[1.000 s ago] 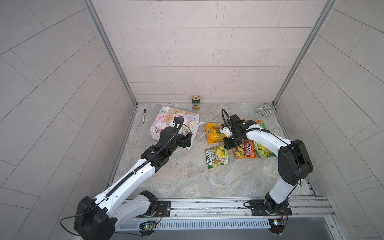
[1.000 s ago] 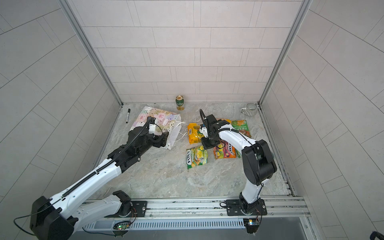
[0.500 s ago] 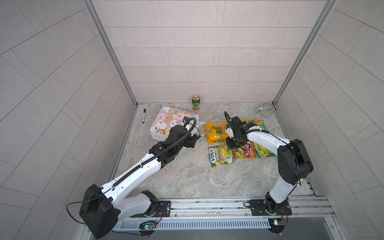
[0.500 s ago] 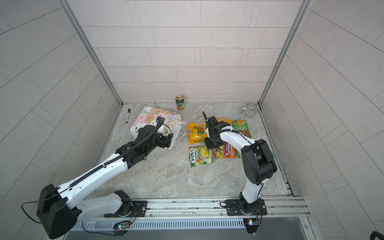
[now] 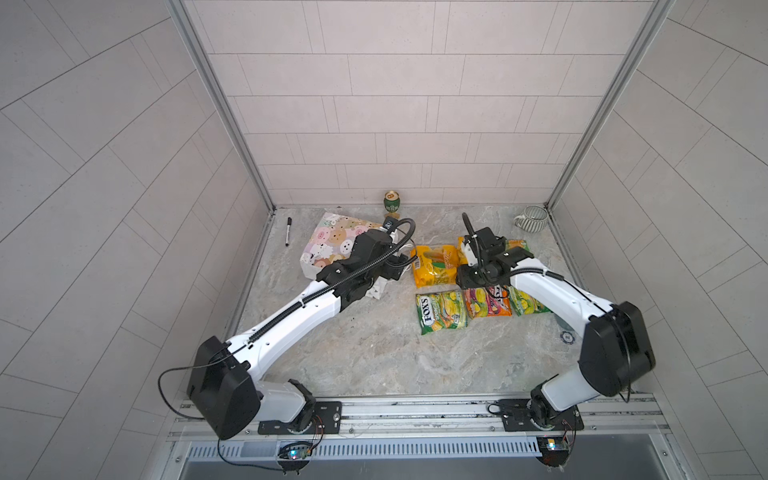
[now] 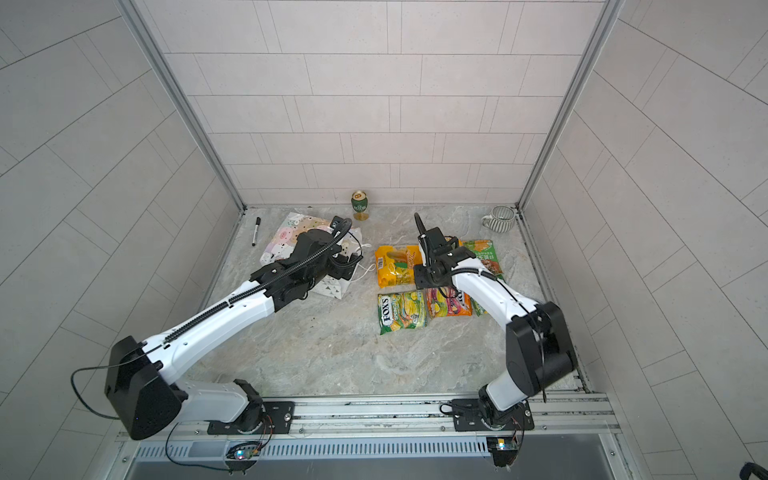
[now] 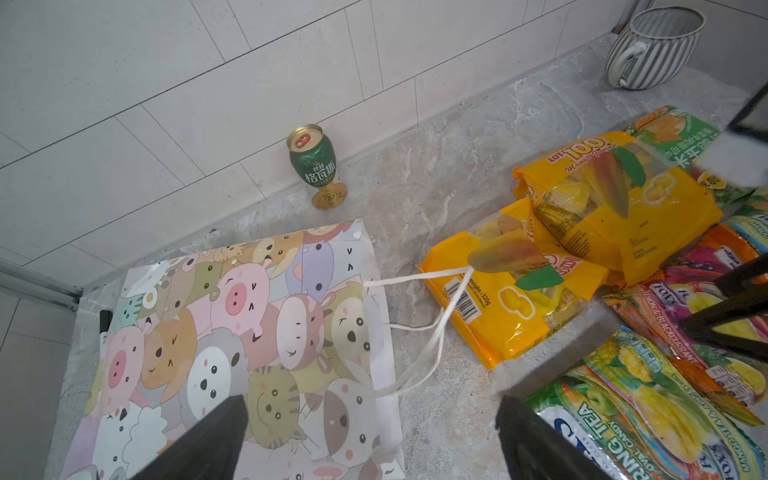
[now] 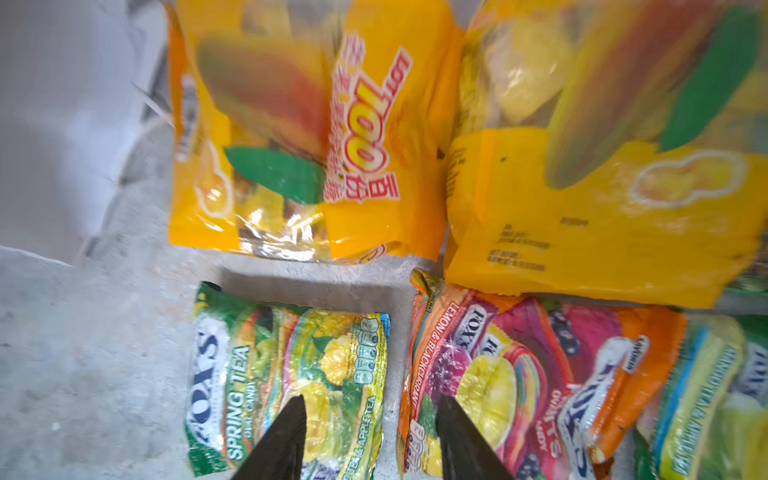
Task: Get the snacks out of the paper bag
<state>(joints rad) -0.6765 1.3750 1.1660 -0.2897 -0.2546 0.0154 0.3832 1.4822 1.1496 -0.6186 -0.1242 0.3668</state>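
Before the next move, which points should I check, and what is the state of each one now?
1. Left gripper open and empty: ok.
2. Right gripper open, nothing between its fingers: ok.
3. Paper bag lying flat: ok.
4. Bag emptied: cannot tell, its inside is hidden.
5. Cord handle lying clear: not ok, it lies on the yellow mango packet.

Paper bag (image 7: pixel 249 324): white, pastel animal faces. Mango packets (image 7: pixel 519 324): yellow-orange. FOX'S packets (image 8: pixel 291 365): green-yellow, orange-pink. Can (image 7: pixel 313 166): green, gold. Mug (image 7: pixel 656 45): grey-striped.
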